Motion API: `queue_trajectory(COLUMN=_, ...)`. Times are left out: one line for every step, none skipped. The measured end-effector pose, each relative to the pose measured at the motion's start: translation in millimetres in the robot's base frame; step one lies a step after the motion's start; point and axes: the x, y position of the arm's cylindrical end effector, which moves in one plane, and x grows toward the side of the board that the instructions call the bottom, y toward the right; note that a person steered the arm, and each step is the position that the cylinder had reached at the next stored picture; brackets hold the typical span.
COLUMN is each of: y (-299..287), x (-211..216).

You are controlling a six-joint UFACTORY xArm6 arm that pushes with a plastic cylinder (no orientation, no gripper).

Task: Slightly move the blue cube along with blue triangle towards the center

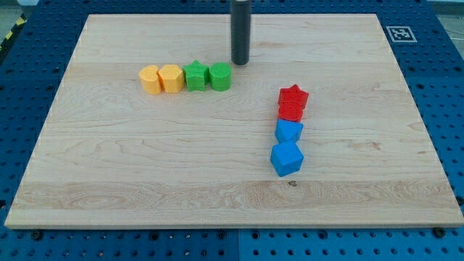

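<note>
Currently parked with my tip [240, 63] down near the view's top edge of the pale wooden board [109, 181], touching no block. Ends in a plain dark rod rather than jaws, so nothing spread, pressed together or pinching.

Just below and to the view's left of my tip: a row of four small blocks, side by side and touching or nearly so. Closest, the green rounded plastic block [220, 76], just beside my tip yet parted from it by a sliver of bare wood. Next leftward, the green star-shaped block [195, 75], then the yellow-orange faceted block [171, 77], then the yellow-orange rounded block [150, 79] at the far end. Exact shapes of those last two hard to make out, possibly a hexagon and a heart.

Well apart from my tip, below and to the view's right: a column of four blocks running toward the view's bottom. Uppermost, the red star-shaped block [293, 95], pressed against the red rounded block [291, 110] beneath it. Then the blue triangle-shaped block [288, 132], touching the red one above and the blue cube [286, 158] below. Farthest from my tip of all, the blue cube, lying right of the board's centre and turned slightly askew.

Off to the view's right of my tip, a black-and-white square marker [398, 33] just off the board's right edge. Around the board, a blue perforated table top [449, 109].
</note>
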Motion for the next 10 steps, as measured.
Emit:
queue_trajectory(y=7.6, x=5.8)
queue_trajectory(y=9.7, x=14.5)
queue_trajectory(y=47.8, x=14.5)
queue_trajectory(y=100.9, x=14.5)
queue_trajectory(y=165.1, x=25.0)
queue_trajectory(y=201.9, x=74.3)
queue_trajectory(y=211.2, x=145.1)
queue_trajectory(y=211.0, x=240.0)
queue_trajectory(y=205.7, x=293.7)
queue_trajectory(y=171.3, x=294.9)
